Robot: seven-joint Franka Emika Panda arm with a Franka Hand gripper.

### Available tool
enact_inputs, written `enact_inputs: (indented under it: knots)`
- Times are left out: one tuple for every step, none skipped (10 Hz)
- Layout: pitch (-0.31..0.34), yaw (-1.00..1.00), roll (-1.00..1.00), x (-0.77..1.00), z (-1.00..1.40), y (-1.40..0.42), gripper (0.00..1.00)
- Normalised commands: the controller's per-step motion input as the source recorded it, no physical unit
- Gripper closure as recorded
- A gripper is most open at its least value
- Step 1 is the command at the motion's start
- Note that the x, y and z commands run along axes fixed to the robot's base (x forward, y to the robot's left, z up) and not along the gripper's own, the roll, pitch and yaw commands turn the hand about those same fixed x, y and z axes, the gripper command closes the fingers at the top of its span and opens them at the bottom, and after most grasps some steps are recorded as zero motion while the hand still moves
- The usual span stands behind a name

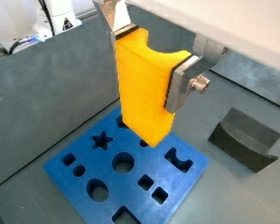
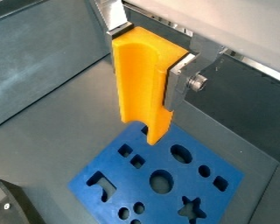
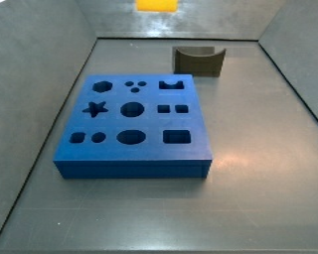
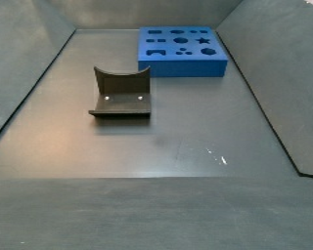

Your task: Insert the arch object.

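While above the blue board (image 1: 125, 175), gripper (image 1: 149, 57) clamps arch object (image 1: 143, 87).

Gripper (image 1: 149, 66): flat silver finger plates, round silver screw

Gripping the bright orange-yellow plastic arch block (image 1: 143, 83), the claw (image 1: 149, 39) hangs clear above the blue holed foam board (image 3: 132, 114); bare grey worktop (image 3: 261, 198) surrounds it, only the dark olive-grey notched block (image 3: 199, 61) standing at its one o'clock.
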Motion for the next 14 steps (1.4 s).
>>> enact_inputs:
  knots:
    - [0.000,0.00,0.18,0.00,-0.28,0.09,1.00]
    - [-0.007,0.00,0.07,0.11,-0.73,0.20,1.00]
    - [-0.020,0.00,0.00,0.18,-0.90,0.33,1.00]
    - [0.000,0.00,0.00,0.26,-1.00,0.36,1.00]
    - [-0.020,0.03,-0.08,0.28,-0.99,0.43,1.00]
    - [-0.033,0.06,-0.12,0.29,-0.93,0.44,1.00]
    - [-0.043,0.05,-0.13,0.23,-0.90,0.45,1.00]
    - [-0.049,0.07,-0.12,0.16,-0.90,0.50,1.00]
    - [-0.056,0.07,-0.09,0.10,-0.94,0.48,1.00]
    - [-0.083,0.03,-0.04,0.05,-0.97,0.37,1.00]
    - [-0.074,0.00,0.00,0.00,-0.86,0.18,1.00]
    - [-0.013,0.00,0.00,0.01,-0.61,0.00,1.00]
    - [0.010,0.00,0.13,0.00,-0.44,0.00,1.00]
    - [0.000,0.00,0.13,0.00,-0.51,0.00,1.00]
